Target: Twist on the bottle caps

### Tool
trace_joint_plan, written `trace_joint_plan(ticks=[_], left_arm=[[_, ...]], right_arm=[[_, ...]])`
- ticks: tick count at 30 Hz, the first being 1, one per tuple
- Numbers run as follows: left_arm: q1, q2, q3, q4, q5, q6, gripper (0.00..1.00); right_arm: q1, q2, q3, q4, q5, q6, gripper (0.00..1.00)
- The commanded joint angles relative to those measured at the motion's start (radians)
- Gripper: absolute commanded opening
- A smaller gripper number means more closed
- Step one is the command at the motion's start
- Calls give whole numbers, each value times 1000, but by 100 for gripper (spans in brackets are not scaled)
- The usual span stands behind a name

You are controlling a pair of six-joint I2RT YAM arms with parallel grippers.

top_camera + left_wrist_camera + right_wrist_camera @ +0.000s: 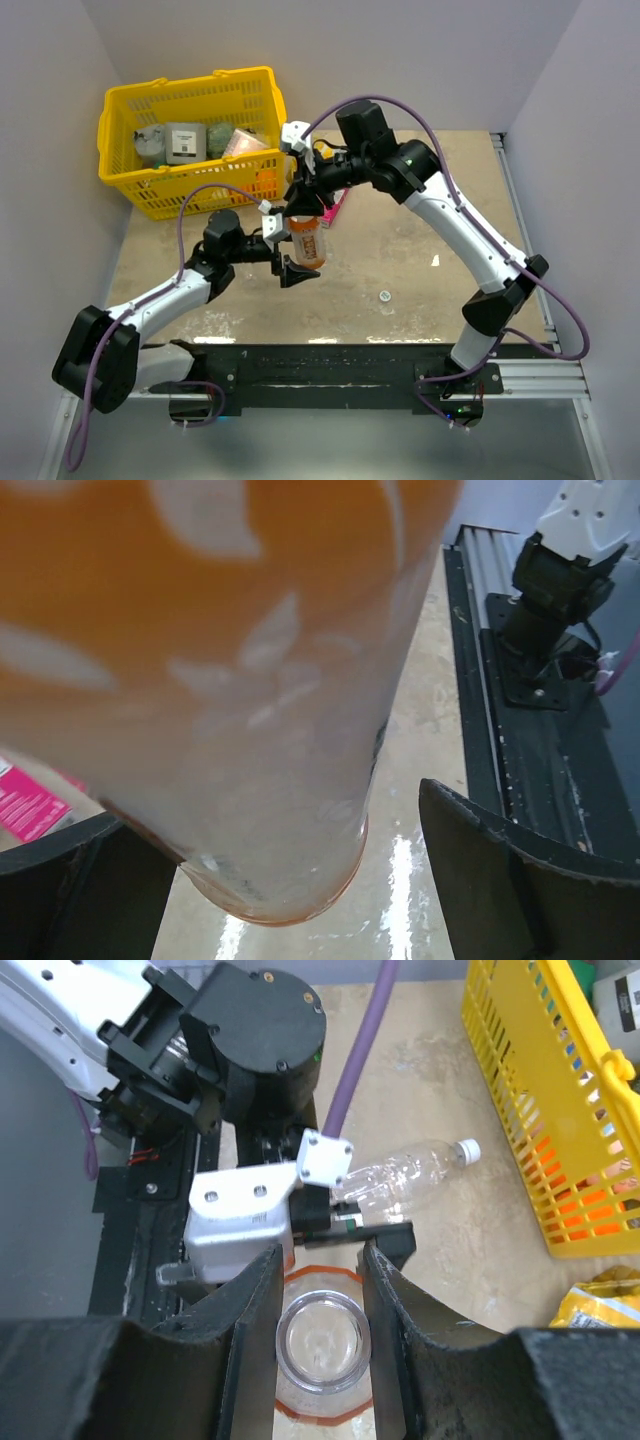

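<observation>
The right gripper (320, 1270) is clamped from above on the clear round top (320, 1345) of the orange bottle (307, 243), held above the table (400, 270) near its middle. Capped or bare, I cannot tell. The left gripper (286, 252) has its fingers wide apart around the body, seemingly not touching. It should close firmly first, so the bottle does not spin during twisting. The label is too blurred to read

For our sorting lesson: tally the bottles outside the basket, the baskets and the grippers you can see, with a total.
Bottles: 2 (orange bottle, held up; clear bottle, lying on its side)
Baskets: 1 (yellow basket)
Grippers: 2 (left gripper, right gripper)
Total: 5
</observation>
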Motion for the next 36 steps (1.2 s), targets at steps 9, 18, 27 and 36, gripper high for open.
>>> trace_joint_plan(ticks=[9, 18, 27, 36], left_arm=[[-54, 20, 14, 293, -25, -281, 90], [-63, 28, 23, 336, 34, -307, 86], [-64, 39, 10, 215, 19, -163, 82], [-66, 54, 14, 249, -9, -162, 52]], right_arm=[[8, -124, -113, 62, -21, 41, 0], [8, -105, -52, 73, -21, 59, 0], [7, -92, 8, 35, -11, 38, 0], [24, -97, -46, 58, -18, 62, 0]])
